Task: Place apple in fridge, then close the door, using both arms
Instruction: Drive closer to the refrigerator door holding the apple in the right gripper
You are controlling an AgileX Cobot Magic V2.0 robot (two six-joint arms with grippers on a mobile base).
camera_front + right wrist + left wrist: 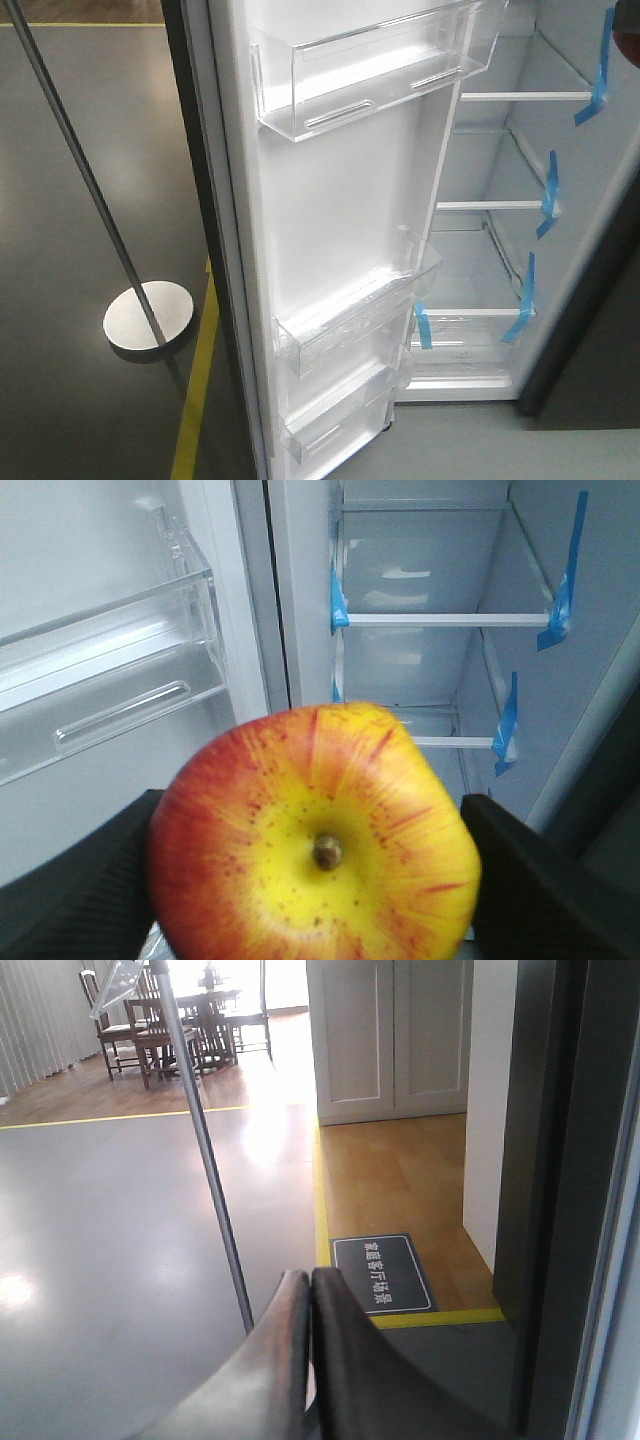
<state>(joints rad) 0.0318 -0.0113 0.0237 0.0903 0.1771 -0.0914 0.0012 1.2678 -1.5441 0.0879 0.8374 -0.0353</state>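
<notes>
My right gripper (315,855) is shut on the apple (315,840), red with a yellow patch round its stem, held in front of the open fridge (440,660). The fridge interior (500,230) is white with glass shelves and blue tape strips. The door (340,220) stands open, its white inner side with clear plastic bins facing me; it also shows in the right wrist view (110,680). My left gripper (310,1285) is shut and empty, out beside the door's dark outer edge (560,1190), pointing over the floor. Only a bit of my right gripper, with the apple, shows in the front view.
A metal pole (85,180) on a round base (150,317) stands on the grey floor left of the door. Yellow floor tape (195,400) runs by the door's foot. A dark floor sign (383,1272), white cabinets (390,1035) and a dining table with chairs (170,1020) lie beyond.
</notes>
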